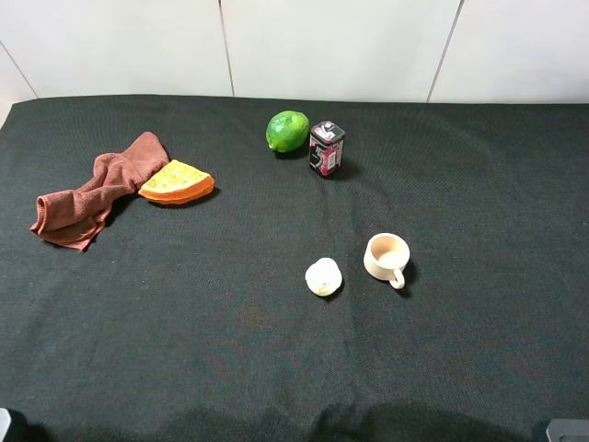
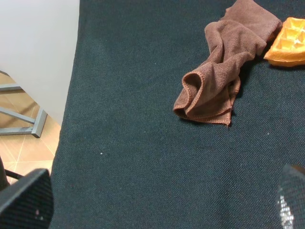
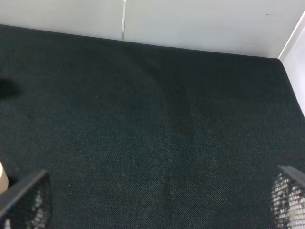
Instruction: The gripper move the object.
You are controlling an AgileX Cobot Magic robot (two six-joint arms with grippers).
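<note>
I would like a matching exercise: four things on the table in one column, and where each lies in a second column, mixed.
Things:
1. garlic
2. lime
3. towel
4. waffle

Places:
A. against the towel's right side
B. far left of the table
C. just left of the mug
D. just left of the tin

Pairs: 1-C, 2-D, 3-B, 4-A

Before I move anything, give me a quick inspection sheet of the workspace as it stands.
Surface: dark cloth table, flat.
Job's things: cream garlic-like object lies free, beside the mug, apart from it.
Clutter: beige mug upright; lime next to small tin; brown cloth crumpled, touching orange wedge.
Grippers: left end effector open, empty; right end effector open, empty; both far from the object.
Cables: nothing seen.
Surroundings: white wall panels behind.
</note>
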